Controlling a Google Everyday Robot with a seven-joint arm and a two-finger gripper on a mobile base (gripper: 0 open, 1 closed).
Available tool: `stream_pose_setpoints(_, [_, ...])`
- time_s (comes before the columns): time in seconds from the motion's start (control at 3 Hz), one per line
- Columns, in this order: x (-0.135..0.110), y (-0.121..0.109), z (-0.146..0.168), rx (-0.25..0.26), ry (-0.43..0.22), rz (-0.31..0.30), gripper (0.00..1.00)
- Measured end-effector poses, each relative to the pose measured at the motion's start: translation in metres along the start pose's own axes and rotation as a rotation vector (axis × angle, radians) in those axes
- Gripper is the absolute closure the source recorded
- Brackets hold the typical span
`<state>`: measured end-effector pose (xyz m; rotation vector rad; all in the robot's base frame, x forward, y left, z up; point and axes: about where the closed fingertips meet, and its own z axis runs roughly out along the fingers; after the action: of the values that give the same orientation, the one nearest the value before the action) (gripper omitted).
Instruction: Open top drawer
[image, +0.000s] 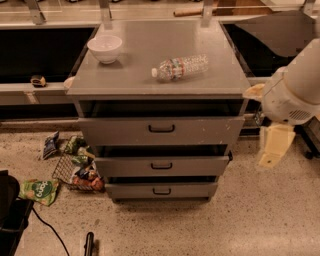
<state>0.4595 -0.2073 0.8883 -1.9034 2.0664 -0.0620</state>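
Gripper: the gripper is a cream-coloured piece hanging below the arm's white housing, off the cabinet's right side; it is fully open; it holds nothing visible
Gripper height: a little above the level of the cabinet top; apart from the drawer fronts, touching no handle
Arm: white rounded arm entering from the right edge, beside the cabinet's right front corner
Top drawer: the top drawer sits directly under the cabinet top; the widest and tallest front of three; a dark gap shows above its panel
Handle: black bar handle at the centre of that panel; free
Lower drawers: middle drawer and bottom drawer, each narrower, each with a smaller black handle; dark gaps above both
Cabinet top: flat grey cabinet top
Bowl: white bowl upright near the rear left corner
Bottle: clear plastic bottle lying on its side near the centre, well apart from the bowl
Floor: speckled floor; wire basket and snack packets left of the cabinet; green packet further left
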Motion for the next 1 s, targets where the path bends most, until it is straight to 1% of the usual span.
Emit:
stream_pose_setpoints(0.33, [-0.001, 0.0, 0.063, -0.07, -0.076, -0.066, 0.0])
stream_pose_setpoints(0.67, [-0.001, 0.0, 0.064, -0.07, -0.076, -0.066, 0.0])
stream_pose_setpoints(1.0, [-0.002, -0.004, 0.074, -0.065, -0.083, -0.085, 0.0])
